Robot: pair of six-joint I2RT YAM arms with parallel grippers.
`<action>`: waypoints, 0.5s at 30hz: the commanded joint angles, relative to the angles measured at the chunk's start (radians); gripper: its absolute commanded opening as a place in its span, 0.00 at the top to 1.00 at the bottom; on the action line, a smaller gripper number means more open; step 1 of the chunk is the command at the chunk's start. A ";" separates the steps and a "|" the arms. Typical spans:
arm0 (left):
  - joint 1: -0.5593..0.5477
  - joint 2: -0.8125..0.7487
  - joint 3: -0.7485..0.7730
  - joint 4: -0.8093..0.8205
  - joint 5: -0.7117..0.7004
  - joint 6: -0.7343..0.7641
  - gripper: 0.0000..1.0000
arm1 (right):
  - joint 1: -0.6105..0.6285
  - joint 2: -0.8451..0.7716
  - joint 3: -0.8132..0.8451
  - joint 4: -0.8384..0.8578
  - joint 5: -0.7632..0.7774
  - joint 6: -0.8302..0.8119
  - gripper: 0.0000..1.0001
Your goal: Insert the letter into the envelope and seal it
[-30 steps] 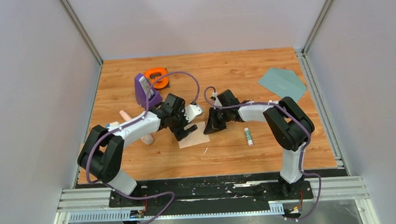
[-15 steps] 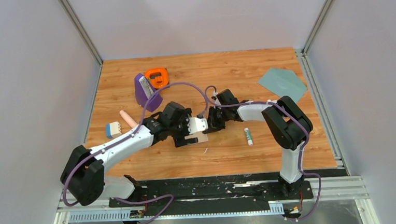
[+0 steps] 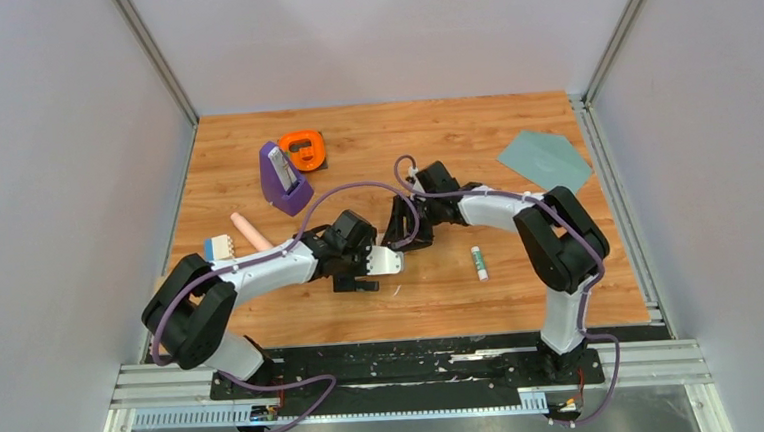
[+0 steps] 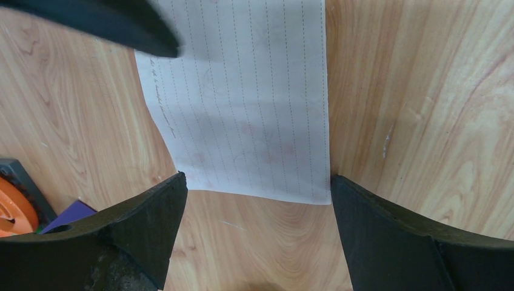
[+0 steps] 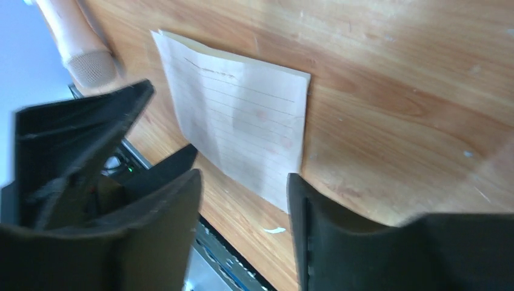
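Observation:
The letter (image 4: 242, 103) is a pale lined sheet lying flat on the wooden table. In the left wrist view, my left gripper (image 4: 257, 188) hangs open just above the sheet's near edge, one finger on each side, touching nothing. My right gripper (image 5: 242, 182) is open too, lifted off the letter (image 5: 242, 127) with nothing between its fingers. From above, the left gripper (image 3: 367, 277) covers the letter, and the right gripper (image 3: 402, 237) is close beside it. The grey-teal envelope (image 3: 545, 161) lies flat at the far right, away from both grippers.
A glue stick (image 3: 478, 262) lies right of the grippers. A purple holder (image 3: 283, 177) and an orange tape roll (image 3: 304, 149) stand at the back left. A pink cylinder (image 3: 252, 232) and a small block (image 3: 220, 249) lie by the left arm.
My right gripper has gone from shut to open, let the letter go and lifted off it. My left arm has turned and come slightly nearer, and now sits over the sheet.

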 commanded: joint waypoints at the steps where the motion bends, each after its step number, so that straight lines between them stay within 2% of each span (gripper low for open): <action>1: -0.005 0.020 -0.041 0.028 -0.011 0.050 0.04 | -0.041 -0.116 0.081 -0.108 0.116 -0.042 0.37; 3: -0.005 0.011 -0.049 0.028 -0.005 0.054 0.04 | -0.051 -0.123 0.075 -0.118 0.145 -0.039 0.28; 5: -0.005 0.004 -0.049 0.026 0.022 0.053 0.04 | -0.055 -0.102 0.070 -0.119 0.129 -0.036 0.25; 12: -0.005 0.001 -0.039 0.039 0.042 0.045 0.03 | -0.053 0.043 0.088 -0.069 0.078 -0.043 0.23; 15: -0.005 0.008 -0.035 0.048 0.040 0.048 0.02 | -0.054 0.084 0.094 -0.022 0.026 -0.033 0.26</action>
